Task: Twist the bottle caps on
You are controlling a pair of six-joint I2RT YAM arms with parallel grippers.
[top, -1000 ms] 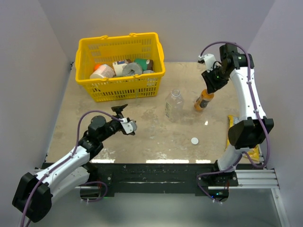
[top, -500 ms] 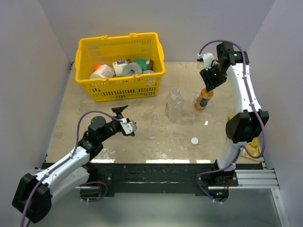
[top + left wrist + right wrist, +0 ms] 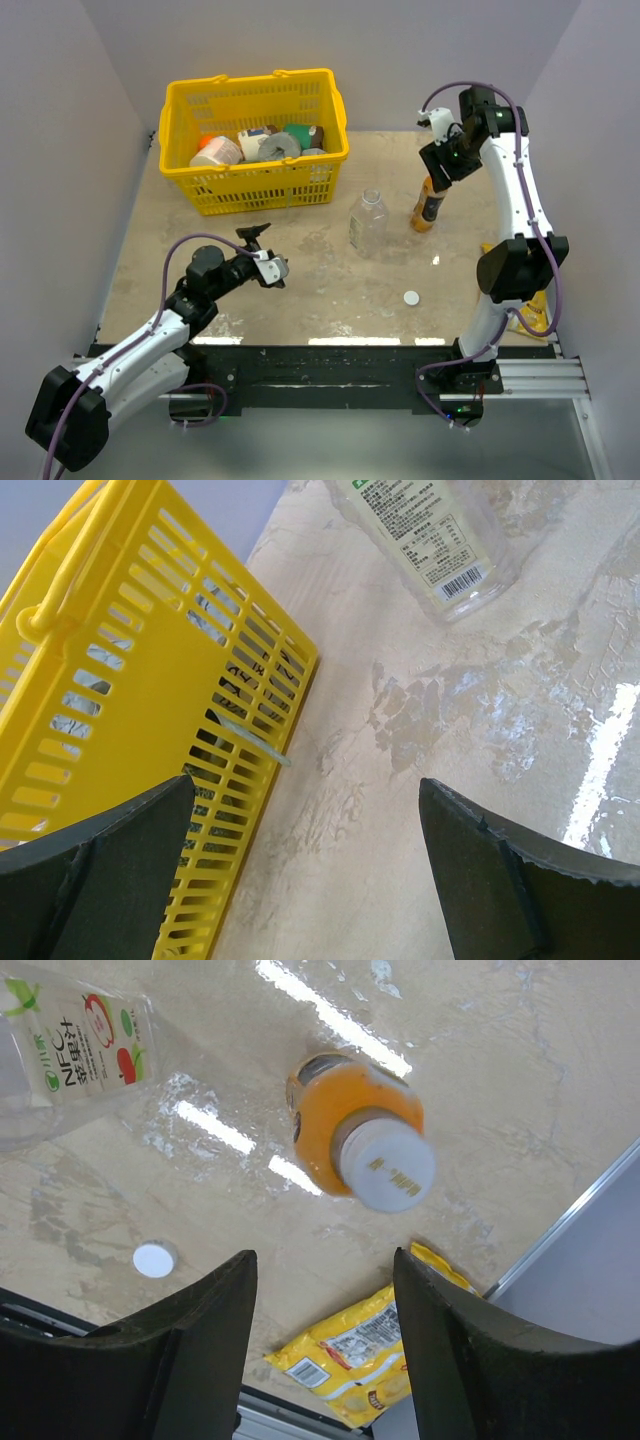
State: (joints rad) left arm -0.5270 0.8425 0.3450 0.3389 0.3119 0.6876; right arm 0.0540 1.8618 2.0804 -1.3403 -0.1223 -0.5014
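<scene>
The right gripper hung above the orange bottle with its jaws partly open and nothing between them; a white cap already sat on that bottle's neck, though whether it was wound fully down could not be told. The bottle stood upright toward the far right of the table, with the clear bottle standing near its left, neck apparently bare, and a loose cap lying flat nearer the arms, well apart from both. The left gripper was wide open and empty, well above the table near the yellow basket. Full of liquid, the orange bottle would likely be weighty enough to stay put under a twist, yet narrow and easily tipped; its cap was best pinched across the rim. The clear bottle looked thin-walled and light, apt to skid or crumple, so it wanted a gentle hold around the body. The loose cap, small, hard and low, probably needed pinching by its edges
</scene>
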